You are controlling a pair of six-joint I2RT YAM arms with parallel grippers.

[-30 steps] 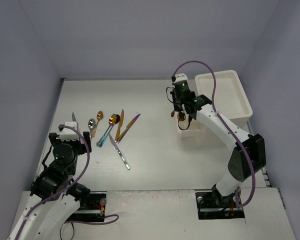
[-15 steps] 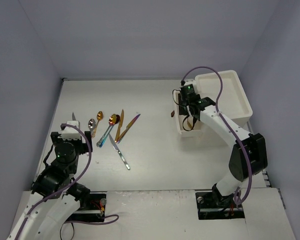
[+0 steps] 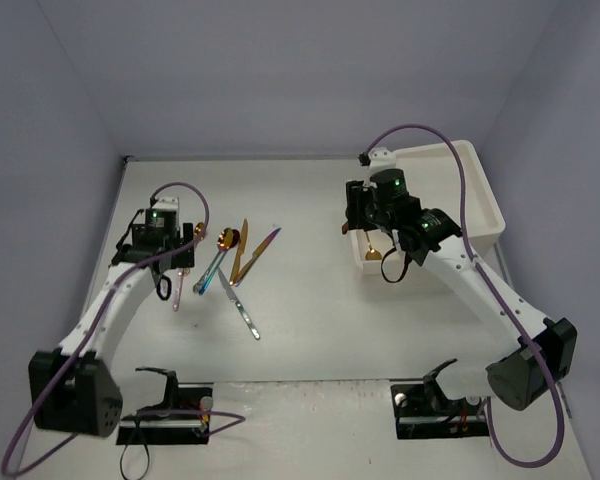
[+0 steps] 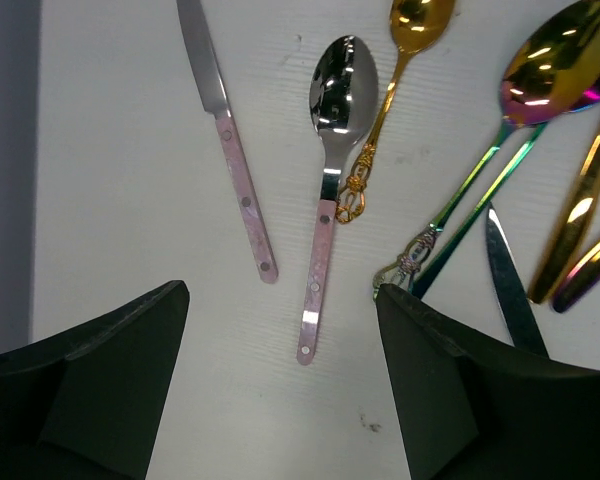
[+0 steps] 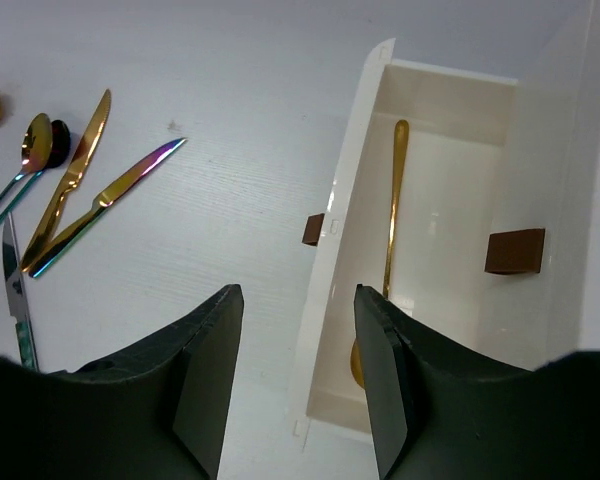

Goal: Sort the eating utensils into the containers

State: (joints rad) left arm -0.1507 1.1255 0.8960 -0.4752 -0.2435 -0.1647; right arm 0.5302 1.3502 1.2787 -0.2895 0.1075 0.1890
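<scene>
Several utensils lie at the left of the table: a gold spoon, an iridescent spoon, a gold knife, an iridescent knife and a silver knife. My left gripper hangs open above the handle end of a pink-handled silver spoon, beside a pink-handled knife. My right gripper is open and empty above the left wall of a pulled-out cream drawer. In that drawer lies a gold spoon.
The white drawer unit with its recessed top stands at the back right, just behind the open drawer. One brown handle is on the drawer front and another brown handle is on the unit. Grey walls close in the table on three sides.
My left gripper has come down closer over the utensils. My right gripper has opened, and the gold spoon it carried now lies in the drawer.
</scene>
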